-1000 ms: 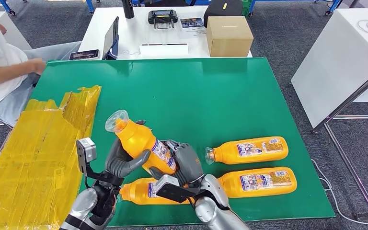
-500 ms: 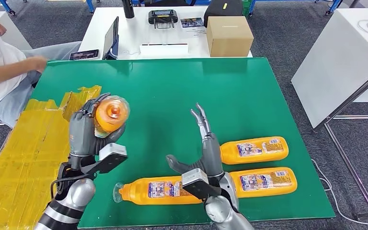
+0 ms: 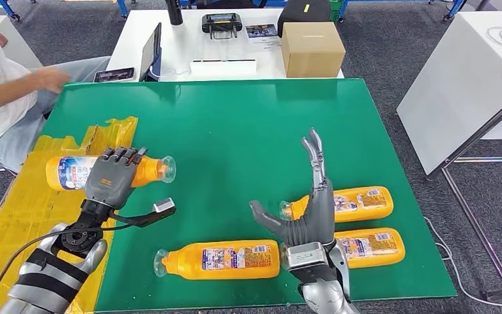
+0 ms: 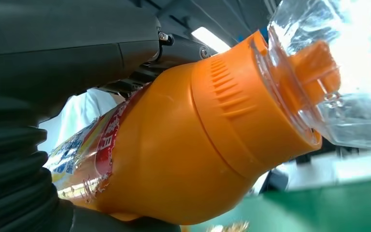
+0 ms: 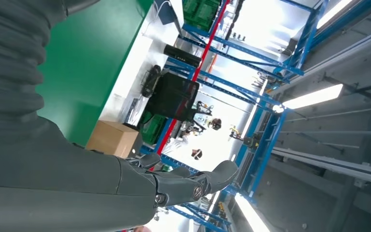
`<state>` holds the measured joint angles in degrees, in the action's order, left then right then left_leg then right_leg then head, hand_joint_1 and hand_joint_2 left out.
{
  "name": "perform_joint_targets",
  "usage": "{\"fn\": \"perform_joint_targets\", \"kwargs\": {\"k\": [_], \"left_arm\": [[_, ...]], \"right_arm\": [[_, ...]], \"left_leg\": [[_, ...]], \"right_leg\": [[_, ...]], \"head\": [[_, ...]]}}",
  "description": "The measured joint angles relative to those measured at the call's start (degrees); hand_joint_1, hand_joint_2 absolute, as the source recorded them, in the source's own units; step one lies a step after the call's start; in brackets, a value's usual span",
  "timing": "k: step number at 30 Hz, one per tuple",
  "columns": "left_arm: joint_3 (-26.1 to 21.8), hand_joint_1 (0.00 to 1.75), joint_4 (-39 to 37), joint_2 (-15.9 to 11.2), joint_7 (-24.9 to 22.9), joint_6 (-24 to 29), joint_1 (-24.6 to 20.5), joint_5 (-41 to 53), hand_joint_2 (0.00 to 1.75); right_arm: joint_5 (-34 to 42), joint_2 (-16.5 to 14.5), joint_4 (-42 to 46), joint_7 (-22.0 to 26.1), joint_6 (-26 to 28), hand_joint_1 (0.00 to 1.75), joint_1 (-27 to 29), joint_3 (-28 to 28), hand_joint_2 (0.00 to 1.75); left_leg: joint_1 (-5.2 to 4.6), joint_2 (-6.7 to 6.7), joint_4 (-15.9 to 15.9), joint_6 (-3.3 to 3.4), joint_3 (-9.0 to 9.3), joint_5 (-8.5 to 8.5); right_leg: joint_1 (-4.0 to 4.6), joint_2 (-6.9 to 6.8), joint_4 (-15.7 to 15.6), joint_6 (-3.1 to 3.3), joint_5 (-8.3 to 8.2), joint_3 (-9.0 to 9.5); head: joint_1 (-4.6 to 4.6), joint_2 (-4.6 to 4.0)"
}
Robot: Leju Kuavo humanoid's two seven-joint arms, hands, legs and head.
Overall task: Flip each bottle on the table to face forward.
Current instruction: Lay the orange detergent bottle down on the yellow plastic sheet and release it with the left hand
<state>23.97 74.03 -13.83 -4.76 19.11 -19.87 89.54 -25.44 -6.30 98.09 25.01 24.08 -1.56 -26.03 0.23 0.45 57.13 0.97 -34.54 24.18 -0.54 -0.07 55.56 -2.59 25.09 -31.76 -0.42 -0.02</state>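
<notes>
My left hand (image 3: 110,177) grips an orange bottle (image 3: 72,171) with a clear cap, holding it level above the green table's (image 3: 235,124) left side, cap toward the middle; the left wrist view has the same bottle (image 4: 183,140) close up with its label showing. My right hand (image 3: 306,209) is raised and open, fingers straight and pointing away from me, in front of two orange bottles lying on the right (image 3: 356,201) (image 3: 369,243). A third bottle (image 3: 225,258) lies near the front edge, label up, cap to the left.
Yellow wrapping (image 3: 33,222) covers the table's left part. A person's arm (image 3: 23,88) reaches in at the far left. Behind stands a white table (image 3: 170,46) with a cardboard box (image 3: 312,49), a tablet (image 3: 150,52) and a controller (image 3: 221,24). Another white table (image 3: 470,78) is to the right.
My left hand has carried the bottle left and turned it from pointing up to lying level. My right hand rose to the right.
</notes>
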Motion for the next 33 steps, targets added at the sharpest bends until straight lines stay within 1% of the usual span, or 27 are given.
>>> {"fn": "perform_joint_targets", "kwargs": {"k": [2,5,8,12,13,16,17,21,25,27,30,33], "left_arm": [[1.9,1.75,-2.3,-1.0,-0.2,-1.4,-0.7,0.2,1.75],[3.6,1.75,-5.8,-1.6,0.5,-3.6,-1.5,0.3,1.75],[4.3,1.75,-9.4,-1.9,1.1,-4.8,-2.0,-0.3,1.75],[4.3,1.75,-13.6,-2.2,2.7,-4.9,-2.4,-3.4,1.75],[4.3,1.47,-14.6,-2.2,3.0,-4.8,-2.4,-4.2,1.75],[3.8,0.16,-17.2,-2.1,2.7,-3.6,-2.5,-5.3,1.75],[3.6,0.00,-18.0,-2.1,2.3,-2.7,-2.5,-5.4,1.75],[2.2,0.00,-20.2,-1.3,1.2,1.2,-2.5,-5.7,1.75],[0.2,0.00,-20.6,0.0,1.1,5.5,-1.9,-7.0,1.75],[-1.1,0.00,-20.0,0.7,1.6,7.5,-1.2,-7.8,1.75],[-2.8,0.00,-18.6,1.6,2.1,9.1,-0.4,-8.7,1.75],[-4.5,0.00,-16.6,2.3,3.6,11.3,0.6,-9.8,1.75]], "right_arm": [[0.1,0.0,0.1,-0.2,-0.6,0.00,-0.1,0.1,1.75],[0.1,0.0,0.1,-0.5,-1.5,0.00,-0.2,0.1,1.75],[0.1,0.0,0.1,-0.8,-1.9,0.00,-0.3,0.1,1.75],[0.3,0.0,-0.2,-1.2,-2.5,0.00,-0.6,0.1,1.75],[0.4,0.0,-0.3,-1.2,-2.5,0.00,-0.6,0.1,1.75],[0.6,0.0,-0.7,-1.3,-2.7,0.00,-0.8,0.1,1.75],[0.6,0.0,-0.8,-1.4,-2.7,0.00,-0.9,0.1,1.75],[0.6,0.0,-1.2,-1.8,-2.9,0.00,-0.9,0.1,1.75],[0.0,0.0,-1.5,-2.3,-3.0,0.00,-0.9,0.1,1.75],[-0.4,0.1,-1.6,-2.4,-3.2,0.00,-0.9,0.1,1.75],[-0.8,0.2,-1.7,-2.7,-3.4,0.00,-0.9,0.0,1.75],[-2.3,0.4,-1.9,-3.5,-3.9,0.00,-0.9,-0.1,1.75]], "left_leg": [[-0.01,-0.01,0.0,0.00,-0.01,0.00],[-0.01,-0.02,0.0,0.00,-0.03,0.00],[-0.01,-0.02,0.0,0.00,-0.03,0.00],[0.00,-0.02,0.0,0.00,-0.03,0.00],[0.00,-0.02,0.0,0.00,-0.03,0.00],[0.00,-0.02,0.0,0.00,-0.02,0.00],[0.00,-0.03,0.0,0.00,-0.02,0.00],[0.00,-0.04,0.0,0.00,-0.02,0.00],[0.00,-0.05,0.0,0.00,-0.02,0.00],[0.00,-0.05,0.0,0.00,-0.02,0.00],[-0.01,-0.05,0.0,0.00,-0.02,0.00],[-0.01,-0.05,0.0,0.00,-0.03,0.00]], "right_leg": [[-0.01,0.00,0.0,0.00,0.00,0.00],[-0.01,0.00,0.0,0.00,0.00,0.00],[0.00,0.00,0.0,0.00,0.00,0.00],[0.01,-0.01,0.0,0.00,0.00,0.01],[0.01,0.00,0.0,0.00,0.00,0.01],[0.01,-0.01,0.0,0.00,0.00,0.01],[0.01,-0.01,0.0,0.00,0.00,0.01],[0.00,-0.01,0.0,0.00,0.00,0.02],[0.00,-0.01,0.0,0.00,0.00,0.03],[0.00,-0.01,0.0,0.00,0.00,0.03],[0.00,-0.01,0.0,0.00,0.00,0.03],[0.00,-0.01,0.0,0.00,0.00,0.02]], "head": [[0.00,0.00],[0.00,0.00],[0.00,0.00],[0.00,0.00],[0.01,0.00],[0.00,0.00],[0.00,0.00],[0.01,0.00],[0.00,0.00],[0.00,0.00],[0.01,0.00],[0.00,0.00]]}}
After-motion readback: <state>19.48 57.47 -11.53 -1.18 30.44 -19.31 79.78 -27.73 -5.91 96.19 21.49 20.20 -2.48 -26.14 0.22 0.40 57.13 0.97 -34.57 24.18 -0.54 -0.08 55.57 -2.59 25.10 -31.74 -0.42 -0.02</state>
